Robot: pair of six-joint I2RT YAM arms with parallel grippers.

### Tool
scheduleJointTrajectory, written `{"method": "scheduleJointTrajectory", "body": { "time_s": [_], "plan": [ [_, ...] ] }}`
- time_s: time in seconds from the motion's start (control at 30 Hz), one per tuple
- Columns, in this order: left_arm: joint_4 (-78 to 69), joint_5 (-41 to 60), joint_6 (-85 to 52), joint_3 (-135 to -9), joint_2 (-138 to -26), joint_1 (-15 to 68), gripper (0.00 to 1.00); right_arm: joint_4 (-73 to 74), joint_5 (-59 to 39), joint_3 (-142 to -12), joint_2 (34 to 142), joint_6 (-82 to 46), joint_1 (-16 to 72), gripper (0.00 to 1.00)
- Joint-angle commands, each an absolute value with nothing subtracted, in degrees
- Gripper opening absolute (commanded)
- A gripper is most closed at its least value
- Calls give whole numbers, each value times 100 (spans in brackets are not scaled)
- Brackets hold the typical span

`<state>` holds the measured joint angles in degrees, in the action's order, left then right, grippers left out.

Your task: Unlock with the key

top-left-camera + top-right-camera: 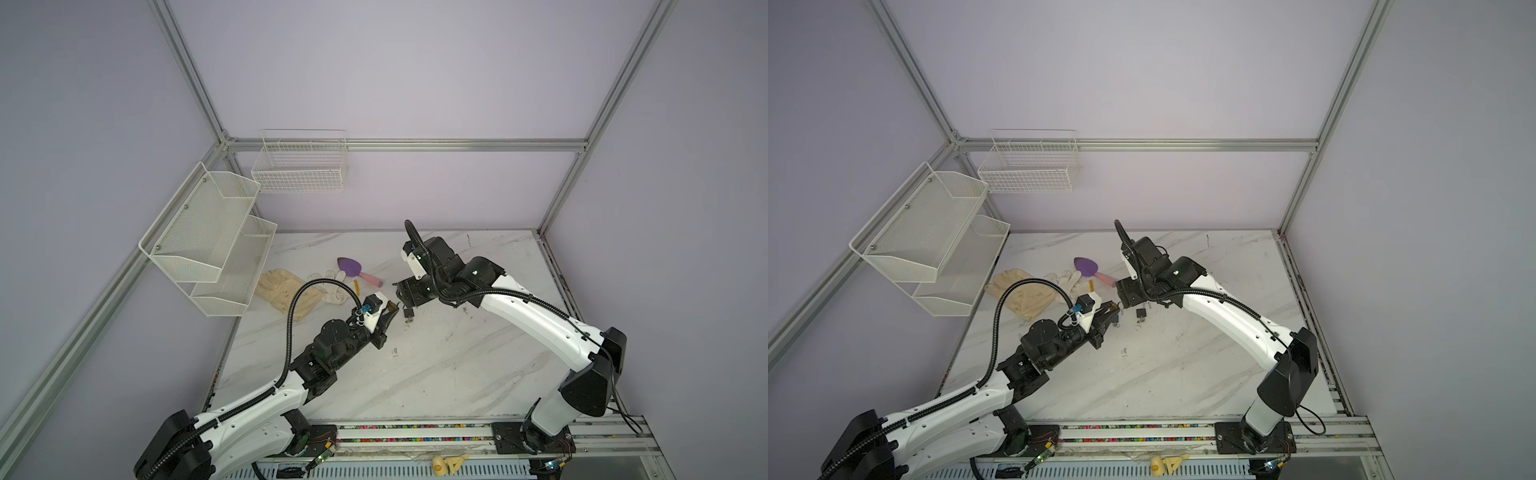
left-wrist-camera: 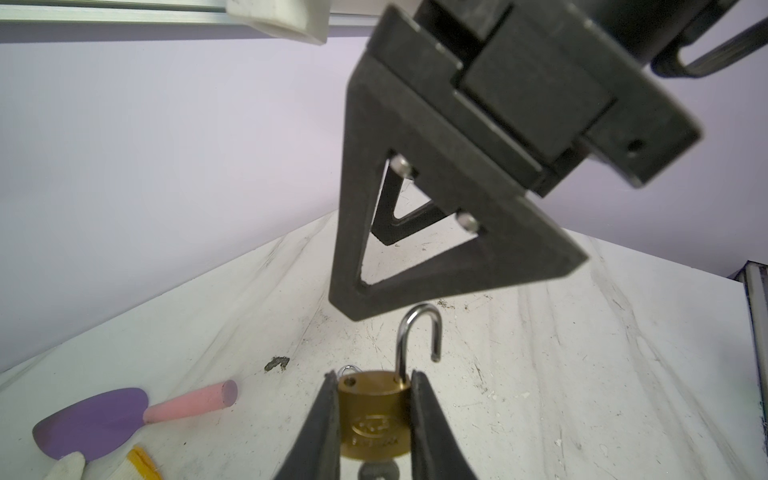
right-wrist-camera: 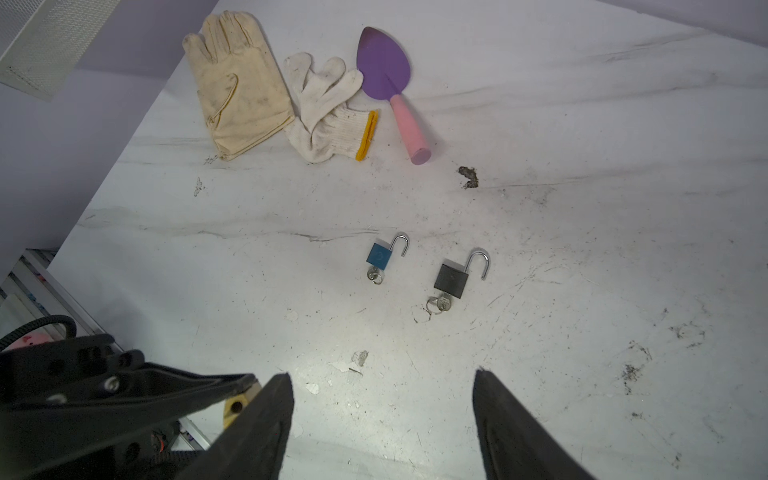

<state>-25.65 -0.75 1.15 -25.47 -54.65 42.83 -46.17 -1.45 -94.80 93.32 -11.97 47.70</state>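
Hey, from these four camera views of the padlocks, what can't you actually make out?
- Key under the rounded brass padlock: left wrist view, cut off by the bottom edge; only a grey sliver shows.
- Same padlock, right wrist view: the left gripper hides all but one corner.
- Its stamped logo: blurred.
- Black square padlock: both top views, too small to read its shackle.

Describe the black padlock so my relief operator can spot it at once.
On the marble table, on the robot's side of the purple trowel, two small padlocks lie side by side, shackles open, keys inserted. The black padlock is the larger, with a dark square body; its neighbour, the blue padlock, is smaller.
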Motion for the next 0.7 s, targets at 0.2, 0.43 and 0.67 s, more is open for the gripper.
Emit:
{"method": "scheduleJointTrajectory", "body": {
  "time_s": [0.2,0.43,0.67],
  "plan": [
    [-2905,-176,106,-2548,-5433,4297,0,-4711,-494,-9248,8990,-1032,4695,72],
    [-2934,-272,27,-2595,-5535,4297,0,-4592,-914,-9043,8755,-968,4540,72],
    [-2936,-185,1,-2663,-5598,4298,0,-4478,-1152,-8929,8683,-949,4487,71]
  ]
}}
